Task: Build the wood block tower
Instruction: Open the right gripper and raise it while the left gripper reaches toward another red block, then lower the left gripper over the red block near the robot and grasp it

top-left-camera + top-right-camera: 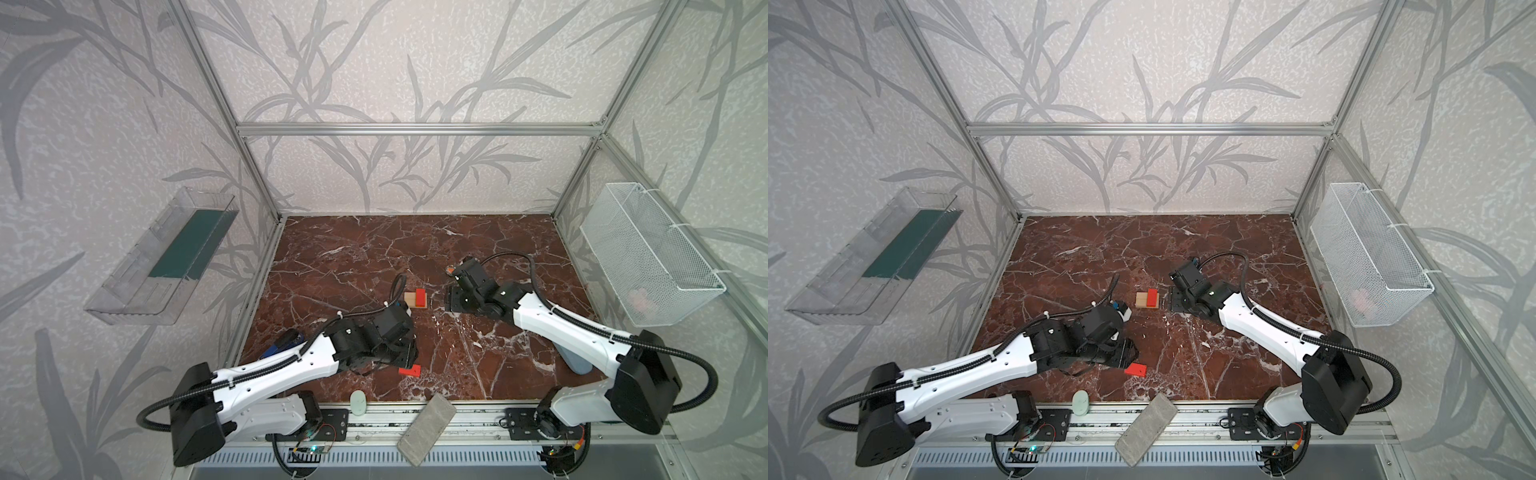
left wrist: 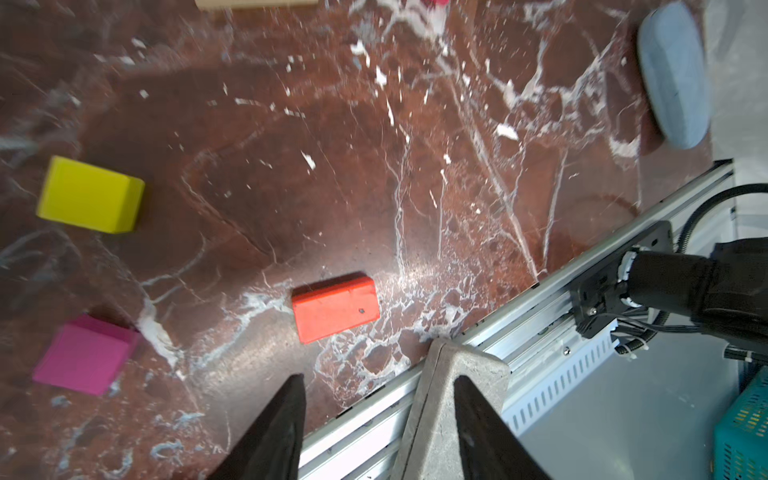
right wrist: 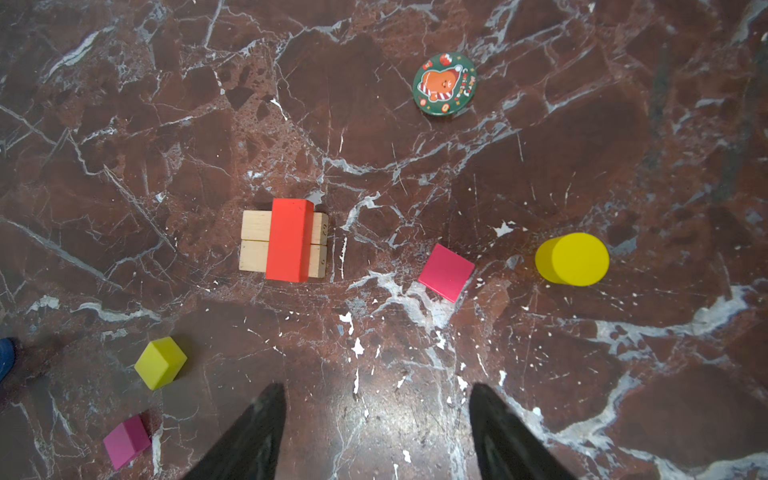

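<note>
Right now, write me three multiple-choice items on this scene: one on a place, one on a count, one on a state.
1. The stacked red block lies: A across both tan bars; B beside them; C under them.
2. Loose magenta cubes in the right wrist view: A one; B two; C three.
3. The right gripper is: A shut on a block; B open, holding nothing; C out of sight.
Answers: 1 A, it spans both bars from above. 2 B, one sits near the bars and another by the yellow cube. 3 B, its fingers stand apart with nothing between.
</note>
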Available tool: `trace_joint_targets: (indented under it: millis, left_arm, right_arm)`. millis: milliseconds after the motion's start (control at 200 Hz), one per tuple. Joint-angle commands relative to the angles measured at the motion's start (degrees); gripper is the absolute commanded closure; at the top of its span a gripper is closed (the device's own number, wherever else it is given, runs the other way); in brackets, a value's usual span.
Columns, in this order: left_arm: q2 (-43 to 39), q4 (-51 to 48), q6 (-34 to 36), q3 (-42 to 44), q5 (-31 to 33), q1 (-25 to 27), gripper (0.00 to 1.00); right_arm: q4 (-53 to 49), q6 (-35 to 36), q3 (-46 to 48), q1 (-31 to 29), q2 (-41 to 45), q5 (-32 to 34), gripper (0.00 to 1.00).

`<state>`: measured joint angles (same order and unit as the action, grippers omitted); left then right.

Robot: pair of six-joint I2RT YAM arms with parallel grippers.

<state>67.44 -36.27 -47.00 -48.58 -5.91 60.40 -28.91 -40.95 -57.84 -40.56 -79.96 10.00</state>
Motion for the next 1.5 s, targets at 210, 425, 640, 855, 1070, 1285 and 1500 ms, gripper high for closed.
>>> trace_joint_targets:
  millis: [210, 425, 640, 855, 1070, 1285, 1500]
  left_arm:
    - [7.1, 7.8, -14.9, 3.2, 1.6, 8.6, 0.43]
    - [9.6, 12.2, -19.0, 6.3, 1.2, 9.6, 0.41]
    - [8.0, 12.3, -20.7, 8.9, 2.9, 9.5, 0.35]
    - [6.6, 12.7, -21.3, 11.2, 6.2, 8.2, 0.3]
    - [4.9, 16.1, -20.6, 13.2, 7.1, 6.4, 0.25]
    - [7.0, 18.2, -19.3, 12.5, 4.2, 5.7, 0.24]
    - [10.3, 19.1, -17.8, 10.8, 1.8, 5.0, 0.24]
  right_arm:
    - [4.1, -1.5, 7.4, 1.5, 9.4, 0.9, 0.27]
    - [4.2, -1.8, 10.4, 2.6, 12.8, 0.8, 0.27]
    - [4.5, -2.2, 12.1, 3.1, 15.2, 1.3, 0.26]
    - [4.6, -2.2, 12.2, 3.2, 14.7, 0.9, 0.26]
    - [4.6, -2.4, 12.1, 3.4, 14.2, 0.9, 0.26]
    - [4.7, -2.3, 11.7, 3.4, 13.4, 0.7, 0.26]
    - [4.7, -2.1, 11.5, 3.3, 12.4, 0.2, 0.26]
